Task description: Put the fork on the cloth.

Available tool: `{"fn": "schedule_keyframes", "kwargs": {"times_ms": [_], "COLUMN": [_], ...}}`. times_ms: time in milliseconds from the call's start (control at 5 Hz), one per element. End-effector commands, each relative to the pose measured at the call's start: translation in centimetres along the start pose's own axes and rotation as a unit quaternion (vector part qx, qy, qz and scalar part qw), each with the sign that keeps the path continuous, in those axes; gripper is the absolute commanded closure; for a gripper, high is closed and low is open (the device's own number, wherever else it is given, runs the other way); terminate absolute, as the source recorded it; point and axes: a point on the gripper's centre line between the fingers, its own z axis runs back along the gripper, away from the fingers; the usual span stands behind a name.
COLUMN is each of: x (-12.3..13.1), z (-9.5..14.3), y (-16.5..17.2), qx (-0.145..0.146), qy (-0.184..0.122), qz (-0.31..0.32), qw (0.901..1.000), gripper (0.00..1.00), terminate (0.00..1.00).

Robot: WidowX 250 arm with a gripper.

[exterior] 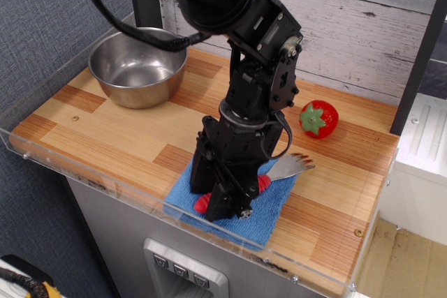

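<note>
Soft, even light is falling from above; glare is shining inside the steel bowl [138,65] at ten o'clock, and focus is staying sharp throughout.

The black arm is reaching down from above, its wrist pointing almost straight downward, and the pincer [222,197] is opening its fingers low near the tabletop.

The place appeared to be a mock kitchen test rig: a butcher-block counter [105,127] edged with clear acrylic, whitewashed plank panelling [363,26] behind the counter, and a steel bowl [137,65] on it.
</note>
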Motion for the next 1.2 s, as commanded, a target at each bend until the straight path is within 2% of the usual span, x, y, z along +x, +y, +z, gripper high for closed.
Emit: {"fn": "schedule_keyframes", "kwargs": {"times_ms": [0, 400, 600, 800, 1000], "x": [-1.5, -3.7, -5.0, -6.3, -6.5], "z": [2.8, 8.6, 10.6, 12.0, 12.2], "y": [1.2, 2.6, 3.0, 3.4, 3.4], "qx": [0.014, 0.064, 0.083, 0.092, 0.094], "qy": [-0.044, -0.113, -0.134, -0.161, -0.171], "qz": [0.025, 0.068, 0.094, 0.119, 0.132], "qw": [0.9986, 0.9892, 0.9830, 0.9754, 0.9719], "gripper": [0.00, 0.00, 0.00, 0.00, 0.00], "terminate": [0.00, 0.00, 0.00, 0.00, 0.00]}}
